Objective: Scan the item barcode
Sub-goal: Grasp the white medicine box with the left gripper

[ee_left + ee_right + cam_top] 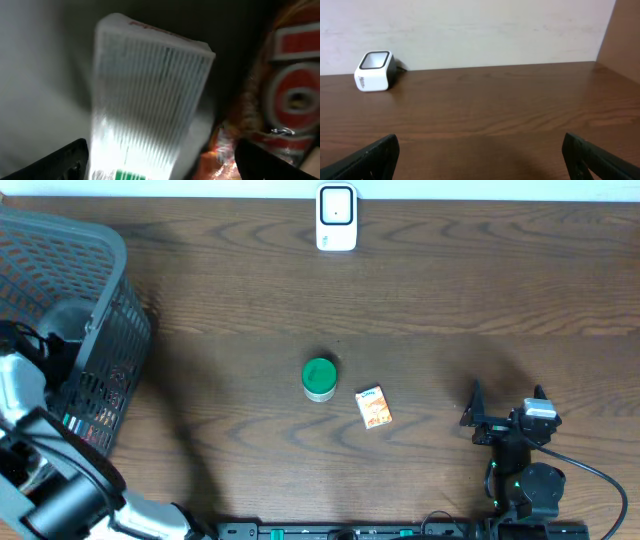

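In the left wrist view a white ribbed pack [150,90] with red print at its top and a green mark at its bottom stands inside the basket. My left gripper [161,156] is open around its lower end, one dark finger on each side, with a gap showing on the right. From overhead the left arm reaches into the grey basket [105,250], which hides the gripper. The white barcode scanner [336,218] stands at the table's far edge, also visible as the scanner [374,71] in the right wrist view. My right gripper [505,415] rests open and holds nothing; the right gripper [480,150] faces bare wood.
A green-lidded can [319,378] and a small orange box [374,407] lie mid-table. Beside the white pack in the basket are a red and white packet [292,85] and an orange crinkled wrapper [225,155]. A wall runs behind the scanner.
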`<control>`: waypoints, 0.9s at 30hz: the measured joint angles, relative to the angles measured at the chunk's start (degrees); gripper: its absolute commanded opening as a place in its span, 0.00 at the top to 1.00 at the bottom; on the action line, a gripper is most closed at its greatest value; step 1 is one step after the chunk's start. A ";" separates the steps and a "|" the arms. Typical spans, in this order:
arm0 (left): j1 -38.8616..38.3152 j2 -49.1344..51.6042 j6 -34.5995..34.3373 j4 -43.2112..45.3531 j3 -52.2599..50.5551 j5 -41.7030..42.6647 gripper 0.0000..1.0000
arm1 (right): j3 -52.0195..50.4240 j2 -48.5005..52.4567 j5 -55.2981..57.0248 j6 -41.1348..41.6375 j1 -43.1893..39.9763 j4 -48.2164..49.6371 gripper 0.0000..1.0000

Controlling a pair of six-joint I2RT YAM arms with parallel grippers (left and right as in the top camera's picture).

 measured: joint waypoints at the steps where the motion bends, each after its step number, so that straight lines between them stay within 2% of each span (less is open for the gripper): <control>1: 0.00 1.16 0.42 0.22 0.00 -0.02 0.07 | 0.00 0.00 -0.02 0.00 0.00 -0.02 0.01; 6: 0.22 2.58 2.80 1.01 0.02 0.02 0.12 | 0.00 0.00 -0.02 0.00 0.00 -0.02 0.01; 11: 0.22 2.78 3.72 2.64 0.02 0.31 0.33 | 0.00 0.00 -0.02 0.00 0.00 0.00 0.01; 14: 0.22 2.93 4.15 2.97 0.02 0.42 0.41 | 0.00 0.00 -0.02 0.00 0.00 -0.02 0.01; 17: 0.22 3.02 4.33 3.52 0.02 0.35 0.43 | 0.00 0.00 -0.02 0.00 0.00 -0.02 0.01; 20: 0.22 3.15 4.46 3.78 0.02 0.35 0.50 | 0.00 0.00 -0.02 0.00 0.00 0.00 0.01; 27: 0.22 3.43 4.46 4.63 0.02 0.15 0.52 | 0.00 0.00 -0.02 0.00 0.00 0.00 0.01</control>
